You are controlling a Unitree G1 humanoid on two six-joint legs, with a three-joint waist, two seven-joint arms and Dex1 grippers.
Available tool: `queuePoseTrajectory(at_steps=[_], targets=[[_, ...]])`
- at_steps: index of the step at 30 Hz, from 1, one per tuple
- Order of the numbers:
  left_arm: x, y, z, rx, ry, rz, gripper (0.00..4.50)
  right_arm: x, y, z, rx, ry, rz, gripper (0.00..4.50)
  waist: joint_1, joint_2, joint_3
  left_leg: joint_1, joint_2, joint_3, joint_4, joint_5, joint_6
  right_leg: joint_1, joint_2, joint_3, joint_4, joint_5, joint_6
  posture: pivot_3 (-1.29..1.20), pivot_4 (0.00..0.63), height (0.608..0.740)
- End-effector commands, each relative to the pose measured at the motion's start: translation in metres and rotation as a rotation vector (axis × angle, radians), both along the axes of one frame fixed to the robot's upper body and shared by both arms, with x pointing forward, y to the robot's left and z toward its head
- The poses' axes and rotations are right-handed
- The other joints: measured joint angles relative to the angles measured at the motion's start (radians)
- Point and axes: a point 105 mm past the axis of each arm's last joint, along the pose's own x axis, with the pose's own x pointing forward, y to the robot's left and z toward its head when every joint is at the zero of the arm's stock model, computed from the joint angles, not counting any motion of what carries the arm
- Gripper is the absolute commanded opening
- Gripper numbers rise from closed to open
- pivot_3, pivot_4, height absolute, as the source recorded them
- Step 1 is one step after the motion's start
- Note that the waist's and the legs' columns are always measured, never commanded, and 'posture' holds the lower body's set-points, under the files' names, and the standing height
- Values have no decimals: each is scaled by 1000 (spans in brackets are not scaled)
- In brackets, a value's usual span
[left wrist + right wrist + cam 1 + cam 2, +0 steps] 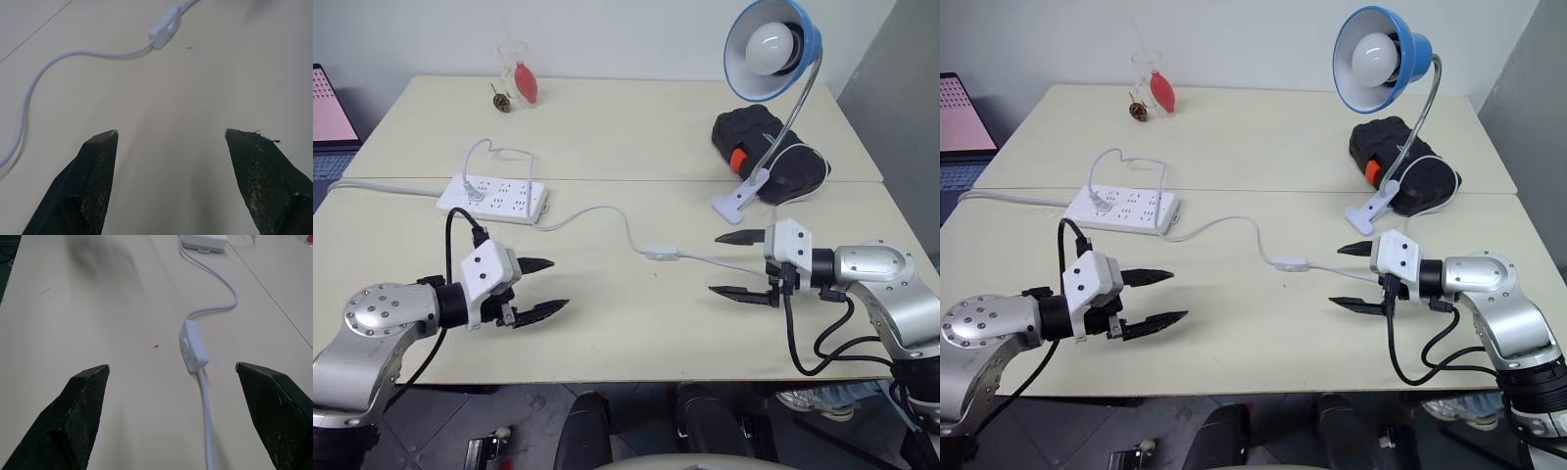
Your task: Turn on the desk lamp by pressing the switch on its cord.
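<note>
Left eye view showing the switch lying flat mid-desk, nearer the front edge than the back, on the cord running from the power strip near the left edge toward the desk lamp clipped near the back right corner. Facing inward from either side: left pincer spread wide and holding nothing, well apart from the switch; right pincer gaping wide, also empty, near the switch. Sitting beside the lamp's clip: a black case.
</note>
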Motion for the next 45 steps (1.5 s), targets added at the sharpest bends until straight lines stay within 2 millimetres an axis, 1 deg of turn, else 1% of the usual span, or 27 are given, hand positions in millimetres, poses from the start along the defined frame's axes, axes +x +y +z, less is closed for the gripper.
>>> queuePoseTrajectory(at_steps=[1, 5, 10, 13, 19, 21, 22, 24, 28, 30, 33, 35, 39, 45], targets=[[0, -3, 17, -6, -49, -19, 3624, 2, 2, 13, 8, -63, 19, 4335, 0, 0, 0, 0, 0, 0, 0, 0, 0, 0, 0, 0, 0, 0, 0, 0, 150, 740], [3, -7, 24, -29, -57, -15, 3624, 3, 3, 13, 5, -67, 23, 4335, -1, 0, 0, 0, 0, 0, 1, 0, 0, 0, 0, 0, 0, 0, -1, 0, 150, 740], [3, -8, 24, -10, -80, -6, 3624, 2, 5, 10, 0, -67, 40, 4335, 0, 0, 0, 0, 0, 0, 1, 0, 0, 0, 0, 0, 0, 1, 1, 0, 150, 740], [0, -15, 31, -69, -91, -35, 3624, 2, 5, 9, -9, -63, 55, 4335, 0, 0, 0, 0, 0, 0, 0, 0, 0, 0, 0, 0, 0, 1, 1, 0, 150, 740], [1, -13, 24, 4, -118, -63, 3624, 6, 8, 10, -2, -42, 51, 4335, 0, 0, 0, 0, 0, 0, 1, 0, 0, 0, 0, 0, 0, 1, 1, 0, 150, 740], [1, -12, 19, 40, -131, -76, 3624, 10, 10, 15, 32, -27, 31, 4335, 0, 0, 0, 0, 0, 0, 1, 0, 0, 0, 0, 0, 0, 1, 1, 0, 150, 740], [2, -12, 17, 46, -131, -75, 3624, 12, 12, 18, 45, -17, 30, 4423, -1, 0, 0, 0, 0, 0, 1, 0, 0, 0, 0, 0, 0, 1, 1, 0, 150, 740], [3, -12, 15, 48, -130, -77, 3624, 12, 15, 21, 51, -2, 42, 4423, -1, 0, 0, 0, 0, 0, 1, 0, 0, 0, 0, 0, 0, 1, 1, 0, 150, 740], [1, -17, 11, 44, -116, -109, 3624, 22, 22, 16, -5, -30, 39, 4423, -1, 0, 0, 0, 0, 0, 1, 0, 0, 0, 0, 0, 0, 1, 2, 0, 150, 740], [-1, -20, 10, 42, -109, -126, 3624, 24, 28, 12, -5, 10, 36, 4423, -2, 0, 0, 0, 0, 0, 1, 0, 0, 0, 0, 0, 0, 1, 1, 0, 150, 740], [0, -24, 10, 30, -106, -140, 3624, 37, 38, 6, 21, 67, 4, 4423, -3, 0, 0, 0, 0, 0, 0, 0, 0, 0, 0, 0, 0, 1, 1, 0, 150, 740], [0, -26, 10, 25, -104, -148, 3624, 45, 43, 0, 1, 78, 0, 4423, -4, 0, 0, 0, 0, 0, 1, 0, 0, 0, 0, 0, 0, 1, 2, 0, 150, 740], [0, -30, 7, 25, -97, -167, 3624, 69, 48, -16, -53, 91, -41, 4423, -5, 0, 0, 0, 0, 0, 1, 0, 0, 0, 0, 0, 0, 2, 2, 0, 150, 740], [-2, -31, 2, 34, -90, -171, 3624, 82, 56, -27, -115, 108, -16, 4423, -5, 1, 1, -1, 0, 0, 0, 0, 0, -1, 0, 0, 0, 1, 1, 0, 150, 740]])
